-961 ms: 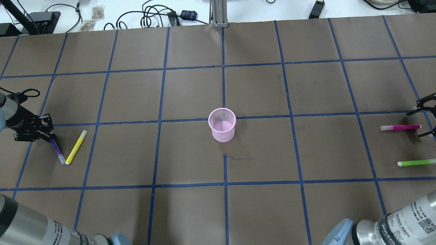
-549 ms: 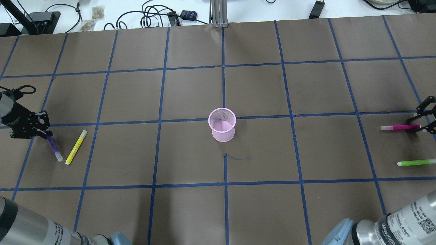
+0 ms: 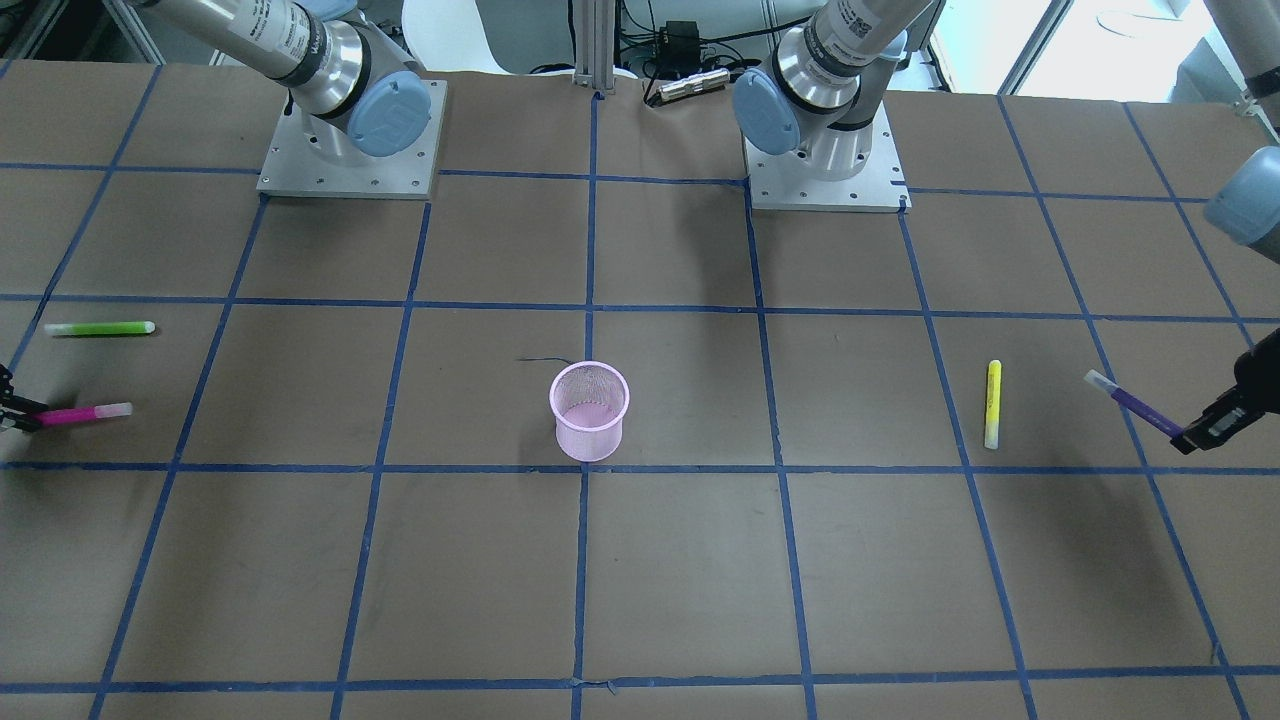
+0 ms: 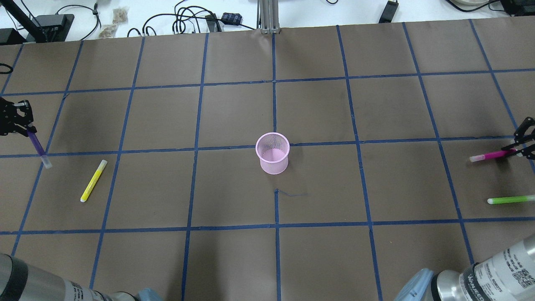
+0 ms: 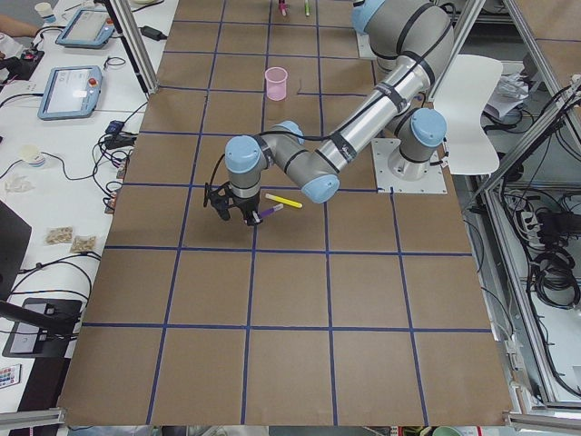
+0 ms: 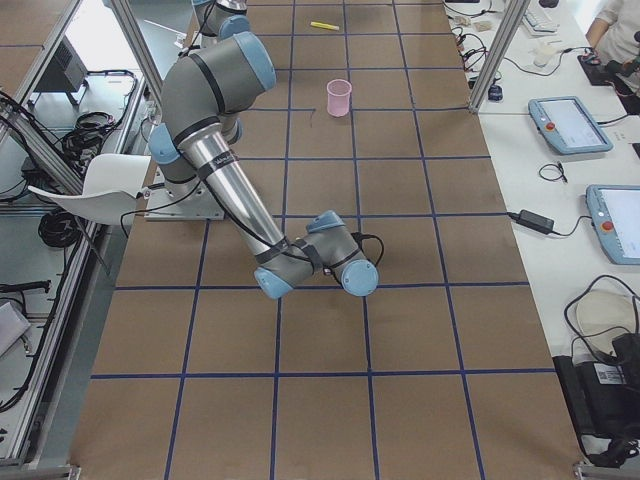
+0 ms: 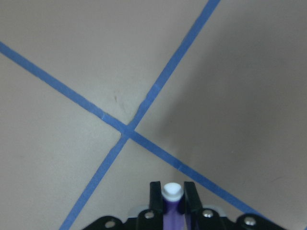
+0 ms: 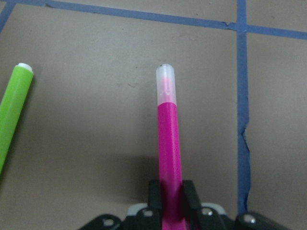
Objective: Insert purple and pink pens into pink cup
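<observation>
The pink mesh cup [image 4: 272, 153] stands upright at the table's middle; it also shows in the front view [image 3: 589, 409]. My left gripper [image 4: 26, 131] at the far left edge is shut on the purple pen [image 4: 38, 147] and holds it lifted, cap end pointing down. The left wrist view shows the pen [image 7: 171, 203] clamped between the fingers above the paper. My right gripper [image 4: 519, 152] at the far right edge is shut on the pink pen [image 4: 490, 156]. The right wrist view shows that pen [image 8: 169, 153] held between the fingers.
A yellow pen [image 4: 93, 181] lies on the table left of the cup. A green pen [image 4: 510, 200] lies near the right edge, below the pink pen. Brown paper with blue tape grid [image 4: 273, 104] covers the table. Cables lie past the far edge.
My left gripper has risen and moved away with the purple pen in it. My right gripper has shut on the pink pen.
</observation>
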`<state>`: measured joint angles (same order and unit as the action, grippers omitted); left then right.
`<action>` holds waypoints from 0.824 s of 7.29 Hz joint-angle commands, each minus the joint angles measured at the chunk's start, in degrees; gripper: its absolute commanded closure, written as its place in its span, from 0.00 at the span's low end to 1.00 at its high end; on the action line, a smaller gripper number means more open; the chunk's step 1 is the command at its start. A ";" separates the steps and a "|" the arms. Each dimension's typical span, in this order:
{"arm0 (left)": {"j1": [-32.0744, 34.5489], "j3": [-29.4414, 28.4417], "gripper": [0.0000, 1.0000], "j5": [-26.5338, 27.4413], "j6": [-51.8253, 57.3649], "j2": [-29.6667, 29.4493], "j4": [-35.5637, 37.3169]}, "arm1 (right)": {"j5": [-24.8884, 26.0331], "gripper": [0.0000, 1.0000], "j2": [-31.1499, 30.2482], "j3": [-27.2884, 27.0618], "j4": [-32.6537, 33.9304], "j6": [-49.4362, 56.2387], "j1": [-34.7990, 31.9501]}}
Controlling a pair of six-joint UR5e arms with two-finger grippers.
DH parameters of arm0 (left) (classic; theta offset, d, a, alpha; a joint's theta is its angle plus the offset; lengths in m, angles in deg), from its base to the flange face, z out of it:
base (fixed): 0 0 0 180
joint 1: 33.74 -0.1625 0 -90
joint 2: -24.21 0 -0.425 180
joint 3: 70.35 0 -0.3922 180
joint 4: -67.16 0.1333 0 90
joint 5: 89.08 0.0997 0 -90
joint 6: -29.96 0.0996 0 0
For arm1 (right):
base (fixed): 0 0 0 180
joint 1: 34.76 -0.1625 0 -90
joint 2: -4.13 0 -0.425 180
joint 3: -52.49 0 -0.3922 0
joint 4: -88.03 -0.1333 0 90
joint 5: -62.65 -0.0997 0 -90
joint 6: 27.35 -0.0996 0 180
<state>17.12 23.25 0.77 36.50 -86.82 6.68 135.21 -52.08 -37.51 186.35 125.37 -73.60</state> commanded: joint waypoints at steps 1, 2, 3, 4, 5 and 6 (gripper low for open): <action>2.22 -0.78 1.00 0.06 0.15 3.44 -0.61 | -1.45 1.00 -6.59 -0.26 -0.94 -9.14 -2.71; 4.41 -0.79 1.00 0.15 0.06 4.33 -0.44 | -1.37 1.00 -11.07 -0.18 -3.29 -14.58 -6.91; 5.30 -0.79 1.00 0.41 0.15 4.86 -0.35 | -1.37 1.00 -16.08 -0.35 -4.97 -22.99 -12.00; 5.83 -0.79 1.00 1.11 0.15 5.04 -0.17 | -0.59 1.00 -20.04 -0.44 -5.16 -32.04 -18.05; 6.10 -0.79 1.00 1.03 0.15 5.13 -0.26 | 0.03 1.00 -23.48 -0.44 -6.03 -40.05 -23.07; 6.71 -0.70 1.00 1.11 0.15 4.52 0.18 | 0.39 1.00 -26.30 -0.44 -6.39 -48.22 -27.82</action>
<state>23.13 22.47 1.75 36.64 -81.92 6.53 135.02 -74.29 -37.92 180.65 87.66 -95.08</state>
